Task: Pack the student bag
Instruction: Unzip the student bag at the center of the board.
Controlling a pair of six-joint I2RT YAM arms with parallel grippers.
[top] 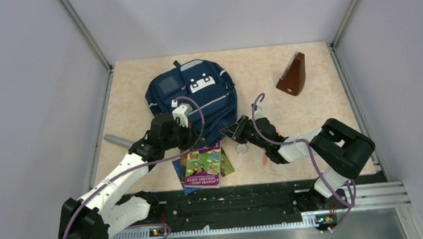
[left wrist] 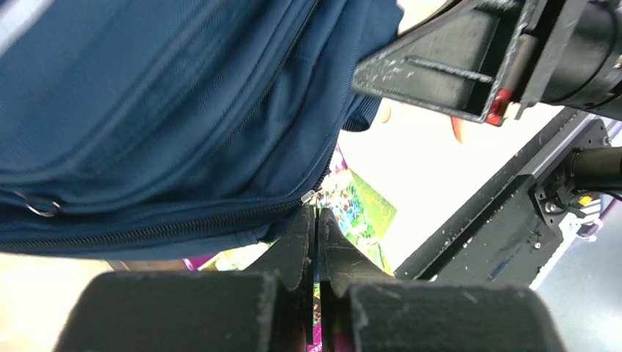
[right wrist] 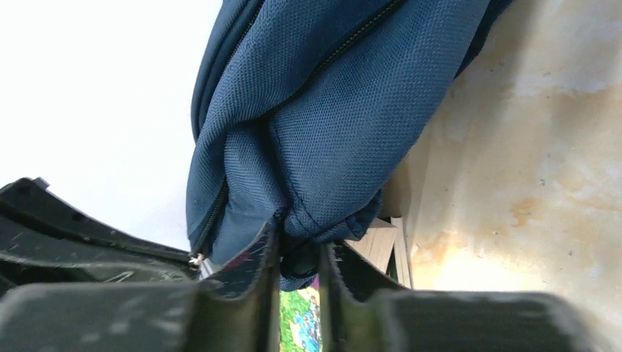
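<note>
The right gripper (right wrist: 299,258) pinches a fold at the near right corner of the backpack (top: 193,95). Its jaws are nearly together with navy cloth between them. Only its own wrist view shows this clearly. The left gripper (left wrist: 317,220) is closed tight at the zipper along the backpack's near edge, with the zipper pull (left wrist: 310,196) right at its tips. I cannot tell whether it grips the pull. The top view alone shows the backpack lying front up in the middle of the table (top: 323,116), picture books (top: 203,167) at its near edge and a brown wedge (top: 292,76) well apart at the far right.
</note>
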